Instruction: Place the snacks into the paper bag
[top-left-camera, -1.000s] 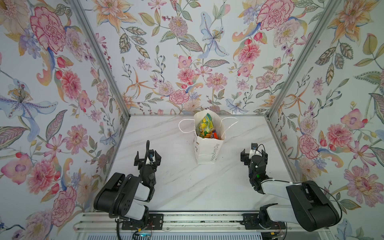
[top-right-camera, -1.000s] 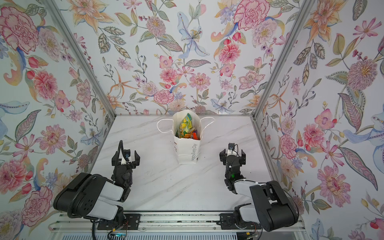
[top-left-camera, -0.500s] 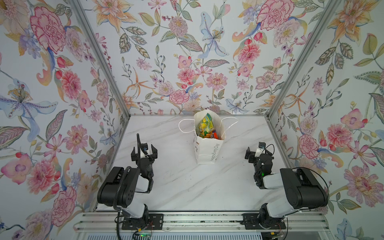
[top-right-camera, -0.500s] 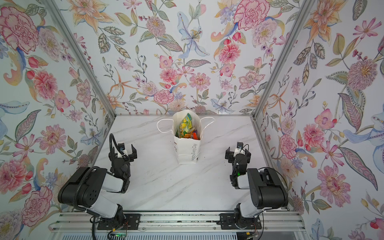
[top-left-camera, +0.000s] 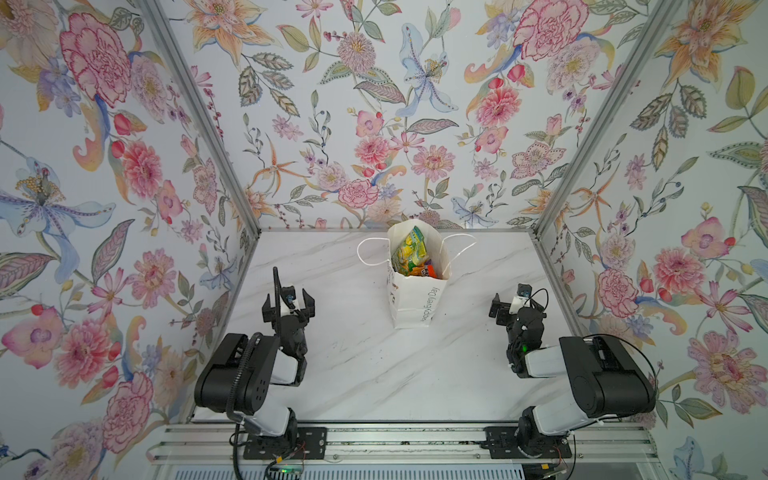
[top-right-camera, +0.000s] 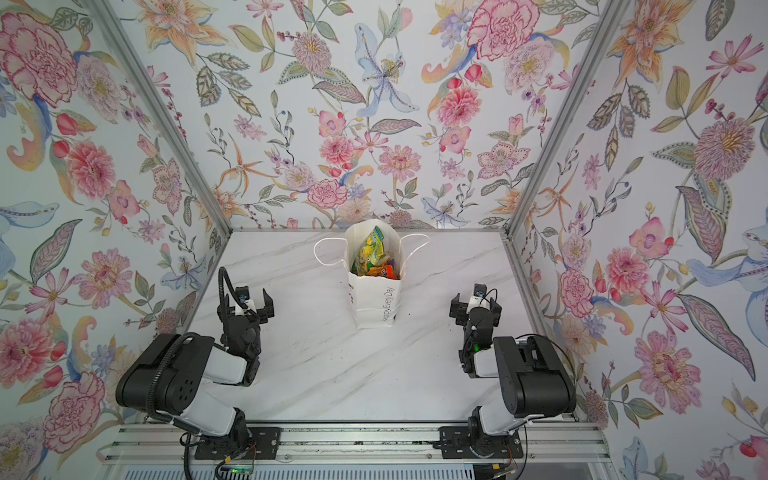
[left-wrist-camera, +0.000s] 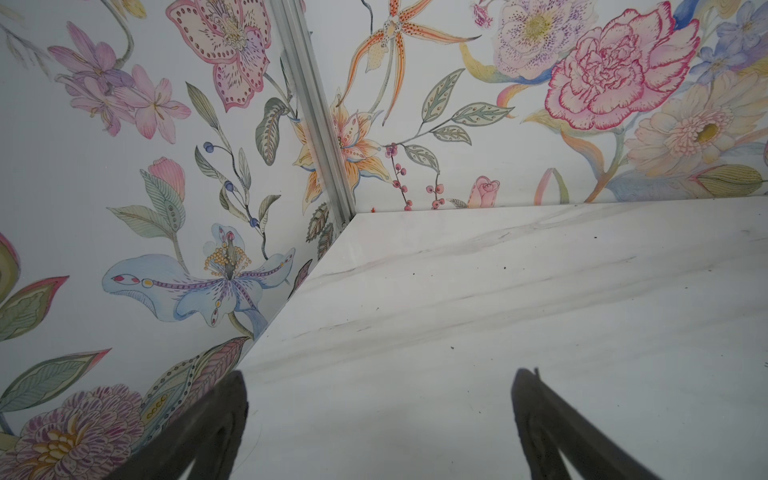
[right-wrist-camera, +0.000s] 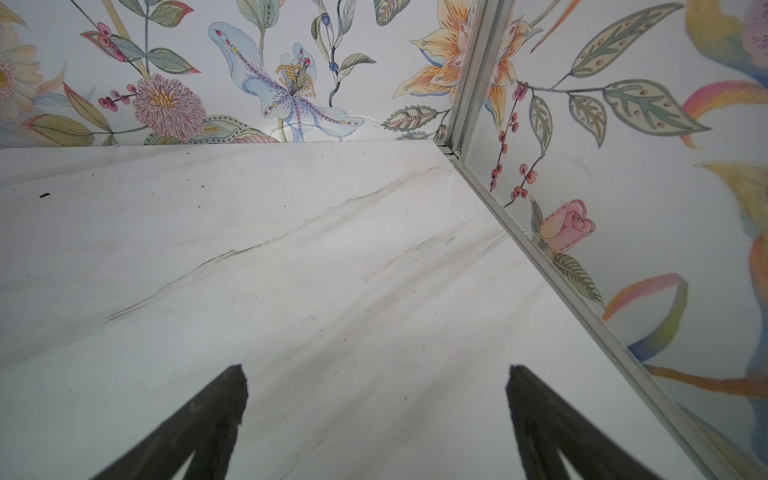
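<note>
left gripper (top-left-camera: 288, 302) and right gripper (top-left-camera: 516, 305) spread wide and empty, snacks (top-left-camera: 409, 254) inside the paper bag (top-left-camera: 417, 307)

left gripper is raised over the white marble tabletop (top-left-camera: 374, 374) on the left side, close to the left floral wall (top-left-camera: 104, 208). its two black fingers are parted wide and grasp nothing. in the left wrist view only bare marble lies between the fingertips (left-wrist-camera: 232, 386), and the enclosure's metal corner post (left-wrist-camera: 316, 124) is ahead.

right gripper mirrors it on the right side, close to the right floral wall (top-left-camera: 665, 208). it is just as widely released and just as empty. in the right wrist view its fingertips (right-wrist-camera: 235, 376) frame plain marble and the other back corner.

in both top views the paper bag stands upright at the middle of the table, toward the back wall, between the two arms and well apart from both grippers. its mouth is open. every packet in view lies inside it: a yellow-green packet (top-right-camera: 370, 249) stands tallest against the far side, with orange and darker packets lower, near the front rim. the thin white cord handles (top-left-camera: 365, 253) droop outward on either side. grey "happy every day" lettering (top-left-camera: 430, 305) runs up the near face.

both arm bases sit on the metal rail (top-left-camera: 395, 440) along the front edge.
</note>
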